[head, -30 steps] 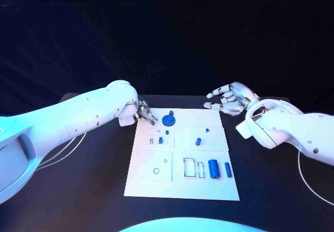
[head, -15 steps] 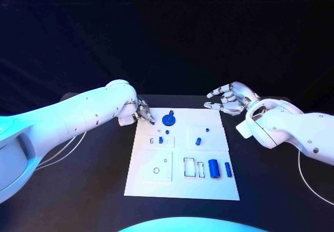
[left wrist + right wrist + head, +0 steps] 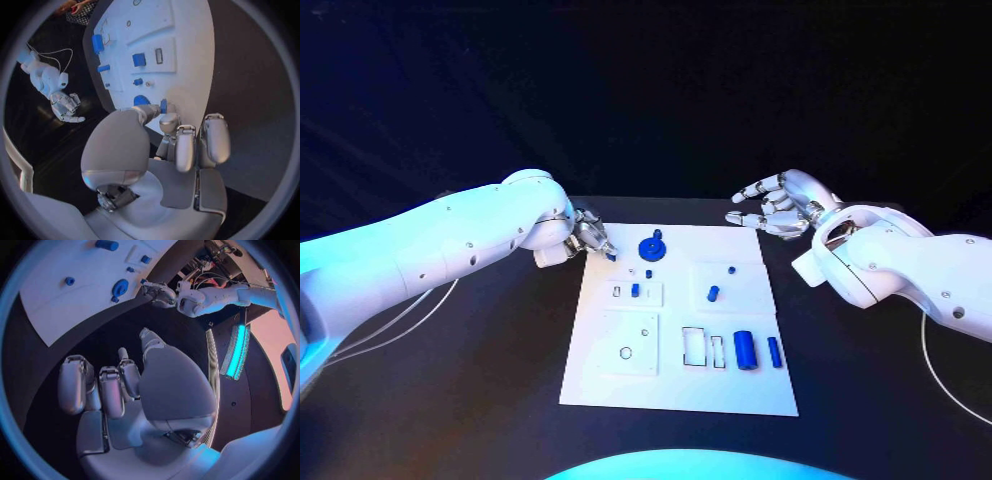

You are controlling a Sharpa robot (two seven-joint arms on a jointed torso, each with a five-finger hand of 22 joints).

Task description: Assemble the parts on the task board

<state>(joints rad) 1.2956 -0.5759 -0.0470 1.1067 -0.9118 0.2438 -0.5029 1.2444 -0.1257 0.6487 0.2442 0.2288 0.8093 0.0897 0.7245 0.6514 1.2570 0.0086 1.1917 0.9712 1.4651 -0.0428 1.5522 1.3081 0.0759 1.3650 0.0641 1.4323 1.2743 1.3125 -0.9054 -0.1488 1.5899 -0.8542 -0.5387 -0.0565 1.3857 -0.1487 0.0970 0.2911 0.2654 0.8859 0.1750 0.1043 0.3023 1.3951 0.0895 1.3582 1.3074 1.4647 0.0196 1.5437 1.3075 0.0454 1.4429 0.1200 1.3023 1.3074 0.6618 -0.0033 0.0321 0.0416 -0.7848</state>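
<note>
1. My left hand [image 3: 593, 238] sits at the upper left corner of the task board [image 3: 678, 385] in the head view. It pinches a small blue part [image 3: 164, 105] between thumb and fingertip, with the other fingers curled alongside.
2. My right hand [image 3: 777, 203] hovers off the board's upper right corner, over the black table [image 3: 473, 400]. It holds nothing and its fingers are apart and loosely bent.
3. Just right of the pinched part stands the round blue disc [image 3: 651, 247], in the upper middle of the board. Lower down lie a short blue peg [image 3: 635, 290], a second peg [image 3: 713, 294], a large blue cylinder [image 3: 744, 349] and a slimmer one [image 3: 773, 349] at the lower right.
4. I judge the step in hand to be carrying the pinched part from near the disc to its seat. I cannot tell which socket it fits.
5. To do this well:
   - Keep the part upright in the pinch.
   - Align it over its seat before lowering.
   - Lower slowly and release only when it bears on the board.
6. Risk: my fingers are close to the disc, so a sideways drift could knock it. Keep the right hand well apart from the board.
</note>
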